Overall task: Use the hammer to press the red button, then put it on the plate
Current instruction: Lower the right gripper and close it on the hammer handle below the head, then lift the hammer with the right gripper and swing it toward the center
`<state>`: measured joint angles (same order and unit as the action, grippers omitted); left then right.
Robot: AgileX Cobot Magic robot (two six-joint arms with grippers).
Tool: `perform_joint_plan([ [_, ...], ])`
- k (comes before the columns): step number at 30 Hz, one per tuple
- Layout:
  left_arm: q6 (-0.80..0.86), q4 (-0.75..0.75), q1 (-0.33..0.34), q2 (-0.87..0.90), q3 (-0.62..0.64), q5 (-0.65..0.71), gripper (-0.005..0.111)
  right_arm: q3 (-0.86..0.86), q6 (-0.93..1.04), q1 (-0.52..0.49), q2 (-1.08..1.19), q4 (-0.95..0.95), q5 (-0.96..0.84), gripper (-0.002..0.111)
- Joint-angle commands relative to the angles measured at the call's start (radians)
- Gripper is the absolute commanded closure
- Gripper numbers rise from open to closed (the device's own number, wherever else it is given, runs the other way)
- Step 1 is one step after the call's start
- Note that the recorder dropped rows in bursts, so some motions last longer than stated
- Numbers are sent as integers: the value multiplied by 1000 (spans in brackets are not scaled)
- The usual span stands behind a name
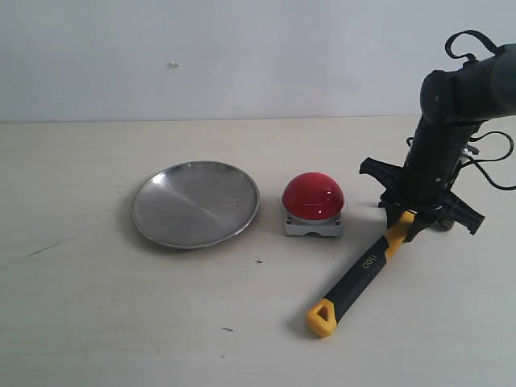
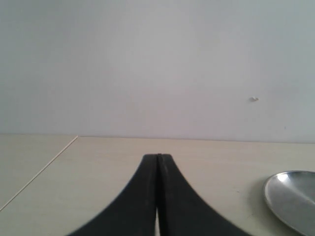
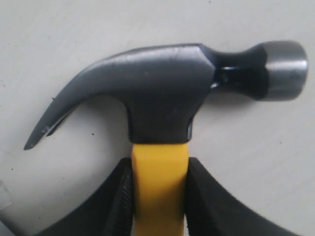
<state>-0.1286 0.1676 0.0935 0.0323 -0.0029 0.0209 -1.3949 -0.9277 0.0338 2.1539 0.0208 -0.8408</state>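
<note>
Our right gripper (image 3: pixel 160 189) is clamped on the yellow neck of the dark-headed, yellow-and-black-handled claw hammer (image 3: pixel 162 93), just under its head. The long handle running out from the jaws could, we judge, twist in them on lifting, so the head glances off the glossy red dome button (image 1: pixel 313 195) nearby. The brushed silver round plate (image 1: pixel 196 203) lies beyond that. Our left gripper (image 2: pixel 157 196) is closed and empty.

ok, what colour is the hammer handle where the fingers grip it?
Yellow, just under the dark head of the hammer. Right wrist view shows it best.

Pale table (image 1: pixel 97 322) carries plate (image 1: pixel 196 203), red button (image 1: pixel 313 197) just beside it, hammer (image 1: pixel 363 274) further right.
</note>
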Motion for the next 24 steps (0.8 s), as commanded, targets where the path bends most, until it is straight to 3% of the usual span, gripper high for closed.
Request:
perform_joint_plan([
  [1,1,1,3,-8,3,0,107,11,9,-1,34,15,36,108],
  [15,1,1,3,-8,3,0,107,11,13,-1,34,13,141,108],
  [24,1,1,1,-8,3,0,107,11,76,-1,34,21,102,108],
])
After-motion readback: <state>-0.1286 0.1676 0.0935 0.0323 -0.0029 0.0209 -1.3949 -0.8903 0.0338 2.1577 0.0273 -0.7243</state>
